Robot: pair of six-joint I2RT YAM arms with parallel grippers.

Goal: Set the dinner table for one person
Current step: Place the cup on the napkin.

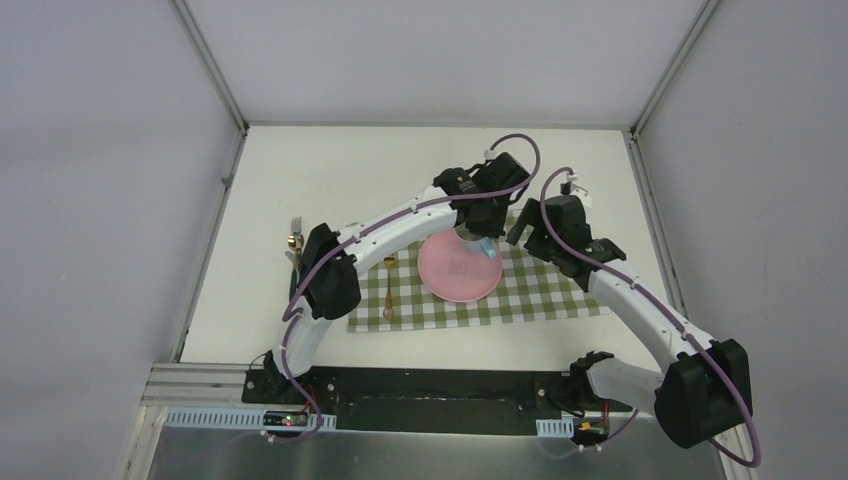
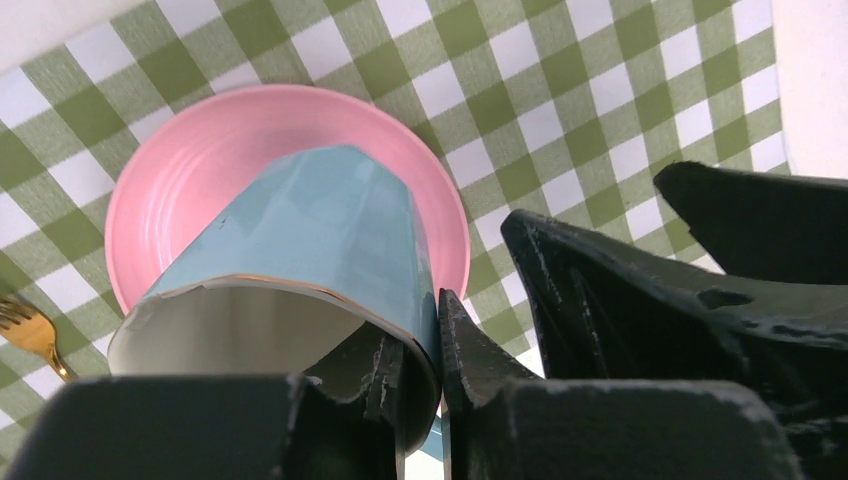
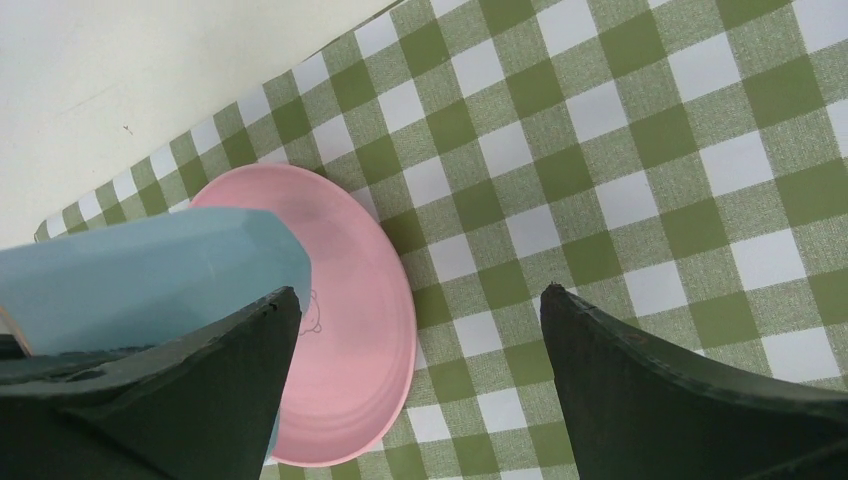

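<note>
The left end effector point(image 2: 425, 350) is clenched on one wall of the blue cup point(image 2: 310, 230), holding it tilted over the pink plate point(image 2: 200, 130) at the centre of the top view. The right end effector point(image 3: 420, 298) is released, jaws wide, just beside the cup above the checked cloth point(image 3: 600, 150). The table point(image 1: 330, 170) fills the middle of that view, under the cloth. Hazards: the single-wall pinch may slip and drop the cup onto the plate; the adjacent arms may collide.

left arm point(image 1: 390, 225): stretched forward, wrist bent down
left gripper point(image 2: 418, 338): clamped on cup point(image 2: 320, 225) rim
right arm point(image 1: 640, 305): reaching inward
right gripper point(image 3: 418, 292): jaws wide apart
</note>
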